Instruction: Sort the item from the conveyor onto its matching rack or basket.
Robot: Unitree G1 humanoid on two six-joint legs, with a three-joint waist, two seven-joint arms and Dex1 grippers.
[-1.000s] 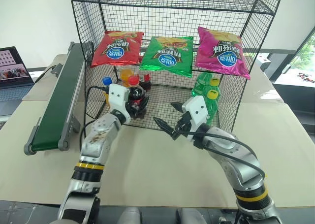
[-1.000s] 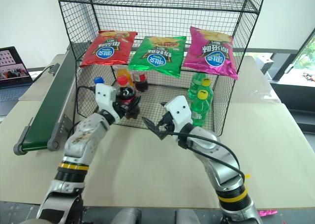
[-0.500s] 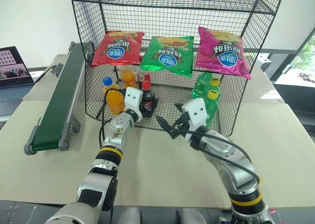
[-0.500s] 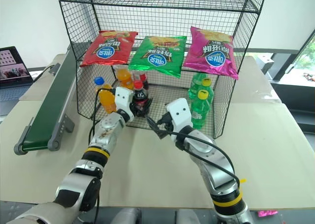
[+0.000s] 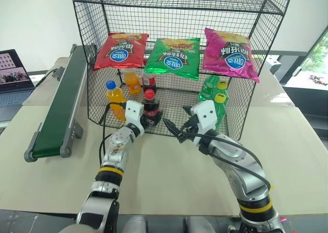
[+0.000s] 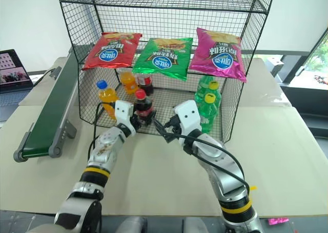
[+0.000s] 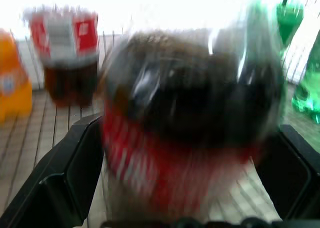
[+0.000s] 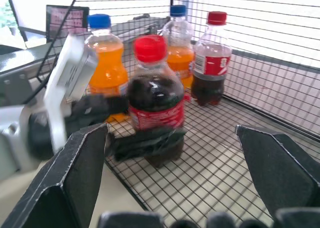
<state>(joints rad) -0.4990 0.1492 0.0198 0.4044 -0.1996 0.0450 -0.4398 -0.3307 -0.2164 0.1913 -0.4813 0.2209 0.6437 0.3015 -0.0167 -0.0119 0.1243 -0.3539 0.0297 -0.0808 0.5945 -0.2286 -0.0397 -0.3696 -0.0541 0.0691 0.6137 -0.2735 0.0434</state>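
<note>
The item, a small cola bottle (image 5: pixel 149 107) with a red cap and red label, stands upright on the bottom tier of the black wire rack (image 5: pixel 251 97), near its front edge. My left gripper (image 5: pixel 152 119) is open, one finger on each side of the bottle's lower half, as the right wrist view shows around the bottle (image 8: pixel 155 107). My right gripper (image 5: pixel 175 118) hovers open and empty just to the right of the bottle, at the rack's front. The conveyor (image 5: pixel 64 102) with its dark green belt lies to the left of the rack, with nothing on it.
Two orange soda bottles (image 5: pixel 115 97) and another cola bottle (image 5: pixel 148 80) stand behind and to the left of the item. Green bottles (image 5: pixel 218 97) stand at the tier's right. Red, green and pink chip bags (image 5: pixel 173 56) hang above. A laptop (image 5: pixel 11 74) sits far left.
My left gripper carried the cola bottle a little to the right, lowered it onto the bottom tier and opened its fingers. The right arm stayed where it was.
</note>
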